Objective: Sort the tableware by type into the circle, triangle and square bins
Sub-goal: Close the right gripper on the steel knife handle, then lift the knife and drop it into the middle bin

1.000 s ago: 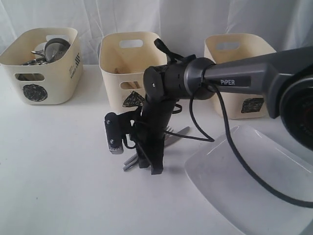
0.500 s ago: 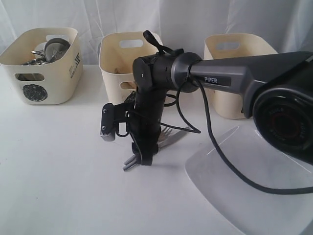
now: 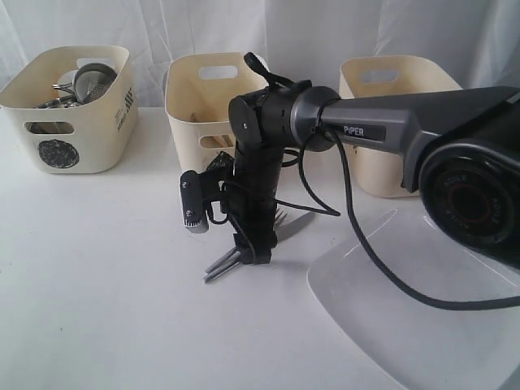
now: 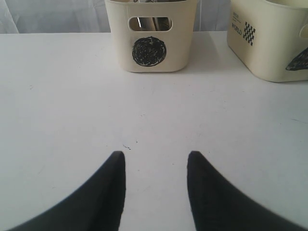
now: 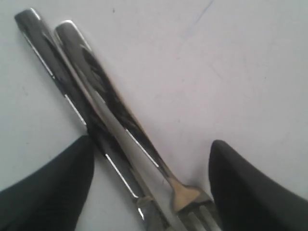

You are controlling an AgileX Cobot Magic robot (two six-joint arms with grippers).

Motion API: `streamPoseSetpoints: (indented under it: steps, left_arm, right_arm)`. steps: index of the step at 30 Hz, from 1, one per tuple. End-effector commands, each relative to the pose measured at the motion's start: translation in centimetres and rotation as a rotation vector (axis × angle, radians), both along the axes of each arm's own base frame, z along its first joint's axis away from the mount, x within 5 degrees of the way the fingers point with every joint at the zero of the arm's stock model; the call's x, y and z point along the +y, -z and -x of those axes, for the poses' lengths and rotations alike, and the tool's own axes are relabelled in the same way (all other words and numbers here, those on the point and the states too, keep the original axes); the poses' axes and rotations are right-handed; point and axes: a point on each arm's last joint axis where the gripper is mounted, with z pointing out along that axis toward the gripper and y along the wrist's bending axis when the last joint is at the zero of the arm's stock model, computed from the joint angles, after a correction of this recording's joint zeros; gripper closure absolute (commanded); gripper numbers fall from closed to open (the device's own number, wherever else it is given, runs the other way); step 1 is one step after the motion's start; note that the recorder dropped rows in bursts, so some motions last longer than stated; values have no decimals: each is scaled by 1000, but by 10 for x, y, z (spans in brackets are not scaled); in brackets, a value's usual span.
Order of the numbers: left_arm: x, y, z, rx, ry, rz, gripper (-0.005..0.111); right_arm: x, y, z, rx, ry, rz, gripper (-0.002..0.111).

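right gripper [image 5: 151, 144] fingers apart, straddling fork [image 5: 103, 91] + second handle [image 5: 43, 48], just in front of triangle bin [image 3: 213, 106] | suggest: centre, descend, clamp both | left gripper [image 4: 155, 159] fingers apart, empty

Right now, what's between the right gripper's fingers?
The fork and a second steel handle lie side by side on the table inside the open right gripper. The right wrist view shows it.

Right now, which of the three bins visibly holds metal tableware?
The circle bin: steel pieces rise above its rim. The triangle bin and square bin show no metal inside.
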Motion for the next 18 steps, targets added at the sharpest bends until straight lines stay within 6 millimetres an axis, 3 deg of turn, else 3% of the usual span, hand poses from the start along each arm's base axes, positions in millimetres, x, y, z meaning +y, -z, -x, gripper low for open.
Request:
streamPoseSetpoints:
  steps: [1, 4, 10, 18]
  left_arm:
    - [0, 1, 0, -3, -3, 14, 60]
    - [0, 1, 0, -3, -3, 14, 60]
    - [0, 1, 0, -3, -3, 14, 60]
    - [0, 1, 0, -3, -3, 14, 60]
  right_arm:
    - [-2, 18, -1, 36, -7, 18, 44]
    - [-3, 21, 2, 74, -9, 38, 56]
    - [-4, 21, 11, 168, 25, 60, 106]
    - [11, -3, 11, 156, 130, -134, 108]
